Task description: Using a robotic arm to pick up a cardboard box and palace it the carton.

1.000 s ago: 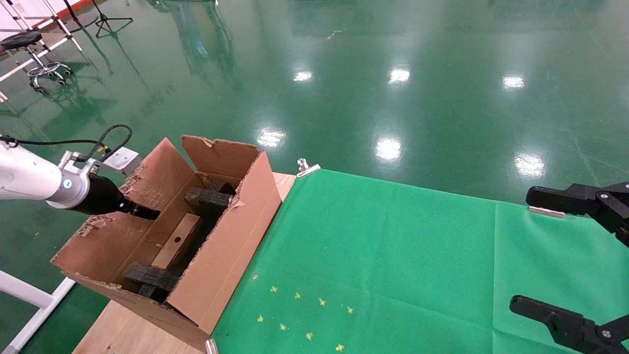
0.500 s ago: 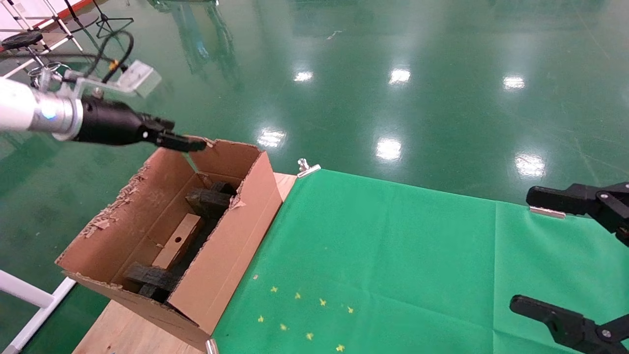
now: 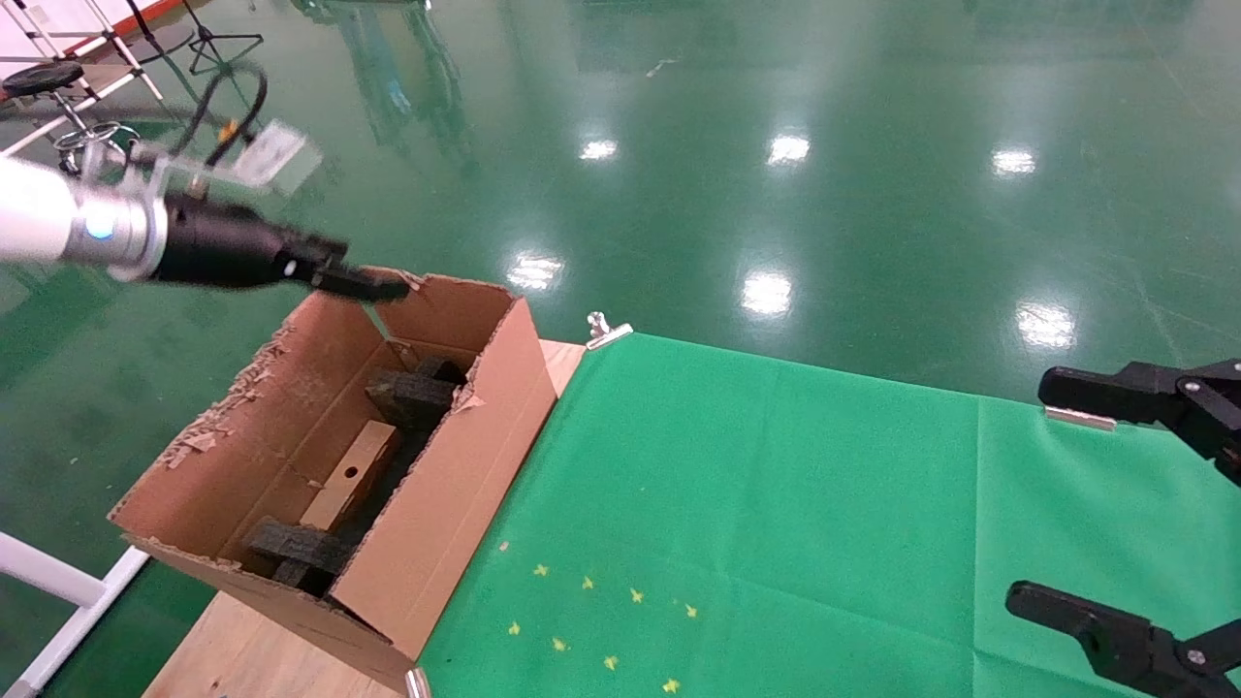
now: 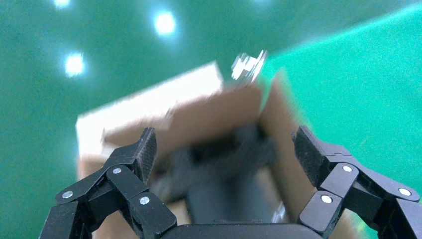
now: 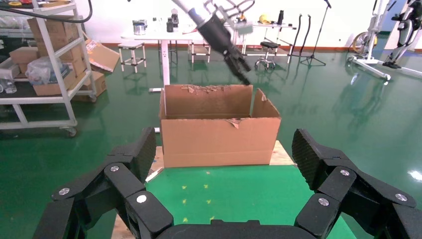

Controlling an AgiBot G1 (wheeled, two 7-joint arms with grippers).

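Head view: the white robotic arm with a blue light ring carries its black two-finger left pincer (image 3: 373,284) above the far left corner of the large brown corrugated carton (image 3: 456,504), clear of its ragged torn flaps. In the left wrist view the left pincer (image 4: 224,149) is spread wide and empty, with the carton's open top blurred beneath it. The small slim brown cardboard box (image 3: 351,477), a round hole in its upper face, lies inside the carton between two dark foam pieces (image 3: 412,396). The carton stands at the left end of the tabletop, beside the green cloth (image 3: 776,504) with small yellow star marks (image 3: 601,620). The black right pincer (image 5: 224,149) is parked over the cloth's right edge, its fingers spread and empty, facing the carton's long side.
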